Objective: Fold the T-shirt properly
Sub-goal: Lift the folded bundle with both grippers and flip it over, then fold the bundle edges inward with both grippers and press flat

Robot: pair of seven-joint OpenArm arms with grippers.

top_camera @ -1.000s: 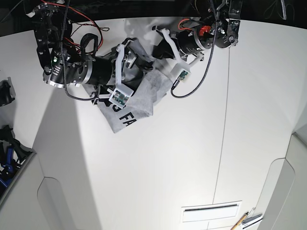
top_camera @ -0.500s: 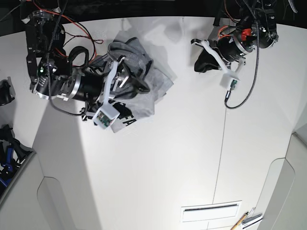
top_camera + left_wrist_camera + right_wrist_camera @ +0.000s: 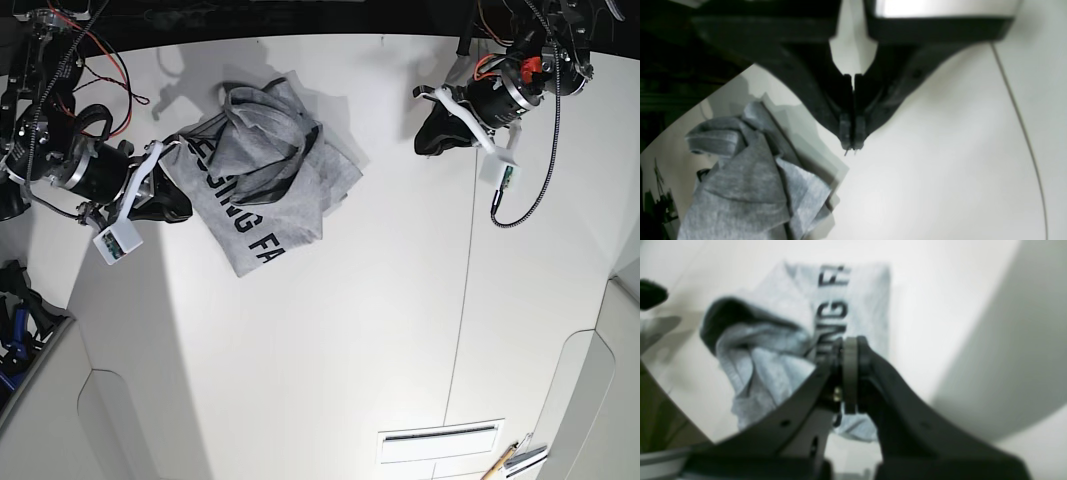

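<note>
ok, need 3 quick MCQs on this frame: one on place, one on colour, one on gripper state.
1. Where does the T-shirt lie in the base view?
A. upper left of the table
B. lower right corner
C. draped over an arm

2. What colour is its lettering?
A. red
B. black
C. white

3. What is the left gripper doing?
A. open over the shirt
B. shut on the shirt
C. shut, holding nothing

Answers:
1 A, it is crumpled on the white table, nearer the right gripper.
2 B, bold black letters on grey fabric.
3 C, its jaws meet over bare table, clear of the cloth.
</note>
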